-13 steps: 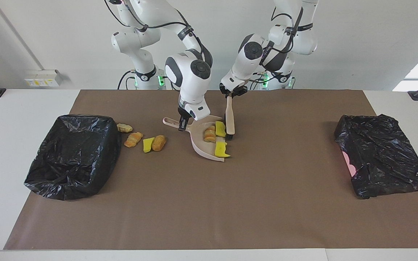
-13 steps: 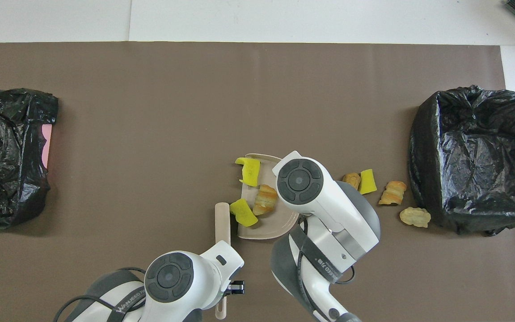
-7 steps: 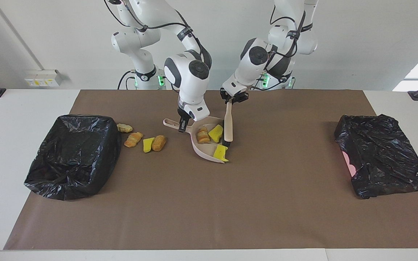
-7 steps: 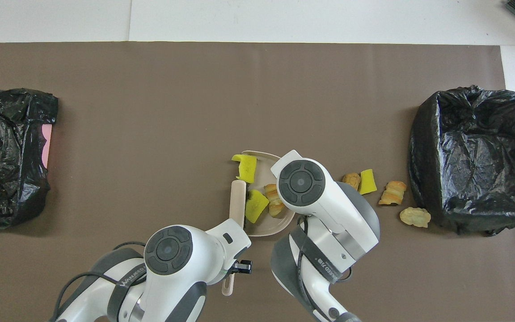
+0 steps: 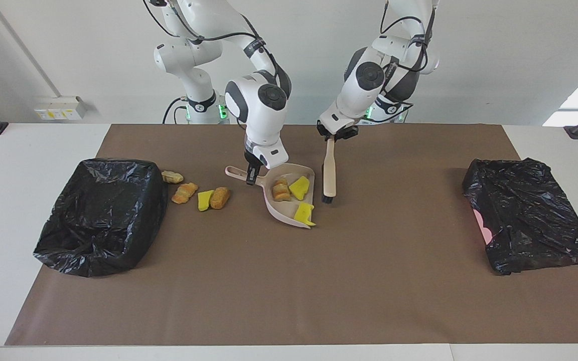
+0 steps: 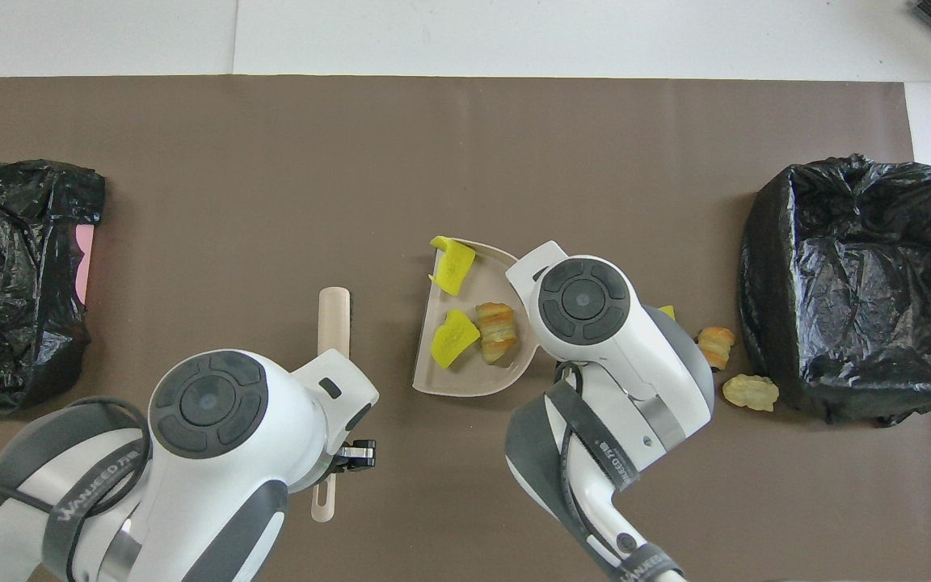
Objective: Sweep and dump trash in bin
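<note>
Right gripper [image 5: 252,176] is gripping the dustpan [image 5: 289,198] handle; three trash [image 5: 299,187] scraps are lying inside, four beside the bin [image 5: 101,213]. Left gripper [image 5: 331,138] is clenching the brush [image 5: 328,173] beside the pan. Judged next: carrying the pan level binward.

The brush [image 5: 329,173] swung away from the dustpan [image 5: 281,209] toward the left arm's end, held by the left gripper [image 5: 332,137]. Inside the pan, the yellow scrap [image 5: 299,187] and bread lump [image 5: 281,190] slid deeper.
</note>
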`<action>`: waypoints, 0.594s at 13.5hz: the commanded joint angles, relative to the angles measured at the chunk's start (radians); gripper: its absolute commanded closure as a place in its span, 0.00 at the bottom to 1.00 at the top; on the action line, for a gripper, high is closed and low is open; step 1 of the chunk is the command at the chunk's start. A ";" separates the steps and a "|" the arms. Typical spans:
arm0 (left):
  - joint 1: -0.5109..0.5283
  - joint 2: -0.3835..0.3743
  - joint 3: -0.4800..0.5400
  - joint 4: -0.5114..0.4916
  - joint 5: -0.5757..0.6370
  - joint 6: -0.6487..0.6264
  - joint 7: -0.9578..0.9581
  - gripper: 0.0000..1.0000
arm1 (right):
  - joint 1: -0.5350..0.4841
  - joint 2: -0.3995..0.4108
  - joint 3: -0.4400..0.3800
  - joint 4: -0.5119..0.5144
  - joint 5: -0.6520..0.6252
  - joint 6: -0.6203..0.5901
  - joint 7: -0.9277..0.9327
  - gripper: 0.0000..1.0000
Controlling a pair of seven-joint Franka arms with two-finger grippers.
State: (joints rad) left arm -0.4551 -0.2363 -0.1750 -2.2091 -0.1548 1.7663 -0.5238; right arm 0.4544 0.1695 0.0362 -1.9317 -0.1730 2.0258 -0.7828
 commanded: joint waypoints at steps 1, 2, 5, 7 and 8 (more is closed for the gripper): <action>-0.101 -0.121 -0.001 -0.153 0.012 0.021 -0.085 1.00 | -0.065 -0.001 0.007 0.048 0.067 -0.022 -0.106 1.00; -0.159 -0.115 0.000 -0.182 -0.027 0.047 -0.123 1.00 | -0.091 -0.002 0.007 0.068 0.094 -0.045 -0.157 1.00; -0.284 -0.052 -0.001 -0.230 -0.043 0.258 -0.273 1.00 | -0.164 -0.004 0.007 0.131 0.110 -0.137 -0.291 1.00; -0.344 -0.002 -0.001 -0.231 -0.084 0.324 -0.288 1.00 | -0.200 -0.015 0.004 0.148 0.134 -0.176 -0.361 1.00; -0.379 0.047 0.000 -0.231 -0.107 0.388 -0.314 1.00 | -0.216 -0.011 0.001 0.178 0.145 -0.209 -0.404 1.00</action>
State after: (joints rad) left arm -0.7707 -0.2532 -0.1921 -2.4349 -0.2278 2.0613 -0.7988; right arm 0.2711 0.1637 0.0306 -1.7963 -0.0703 1.8728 -1.1067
